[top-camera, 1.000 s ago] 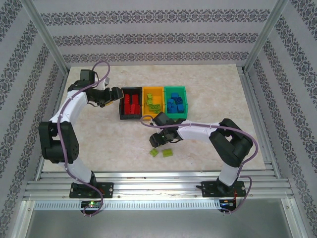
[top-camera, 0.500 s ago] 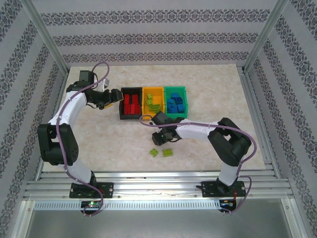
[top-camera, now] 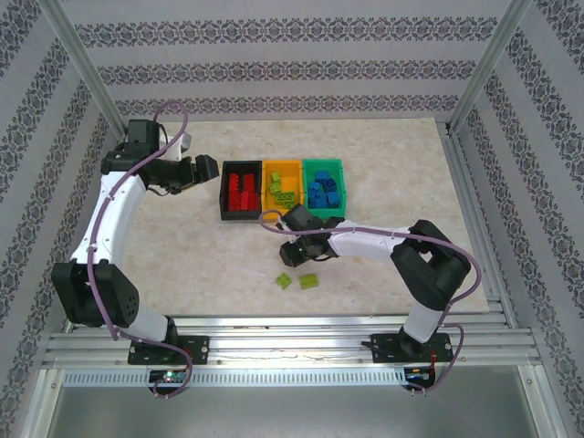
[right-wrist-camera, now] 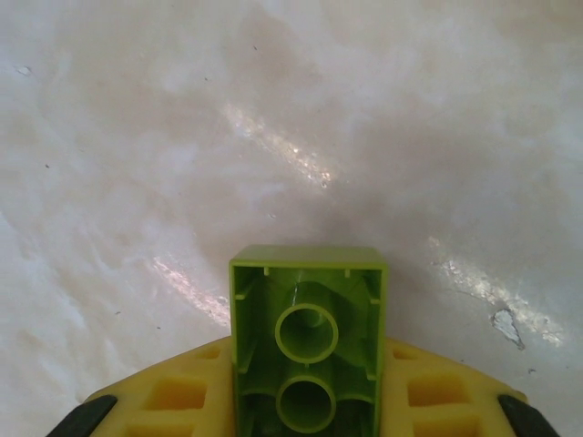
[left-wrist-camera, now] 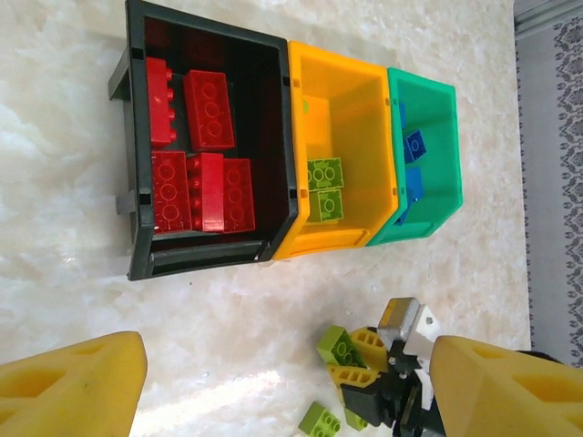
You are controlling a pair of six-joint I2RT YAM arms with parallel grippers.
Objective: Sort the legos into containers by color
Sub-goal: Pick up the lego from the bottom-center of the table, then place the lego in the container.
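Step in hand: probably carrying one lime brick (right-wrist-camera: 308, 319) to the orange-yellow bin (top-camera: 281, 168), where lime pieces already lie.
Right gripper (right-wrist-camera: 308, 401): closed on that brick, yellow pads (right-wrist-camera: 182, 396) pressing both flanks; the brick juts out beyond them above bare table (top-camera: 411, 164).
Left gripper (top-camera: 210, 171): fingers spread wide, nothing between them, at 9 o'clock from the black bin (top-camera: 224, 192).
Doing it well: lift above the near wall, travel toward 12 o'clock, and centre over the middle bin before letting go. The three bins stand wall to wall, so an off-centre release could land among the red bricks (left-wrist-camera: 205, 173) or in the green bin (top-camera: 325, 164) with the blue bricks (top-camera: 321, 192).
Grip: only the brick's rear part sits between the pads, so a smooth move seems wise.
Materials: the brick is glossy hard plastic, hollow underneath with two round tubes and thin ribs. The pads look latticed and soft. The bins are rigid and straight-walled. The table is polished, marble-patterned and reflective.
Remaining: two loose lime bricks (top-camera: 297, 281) at 6 o'clock from the right gripper.
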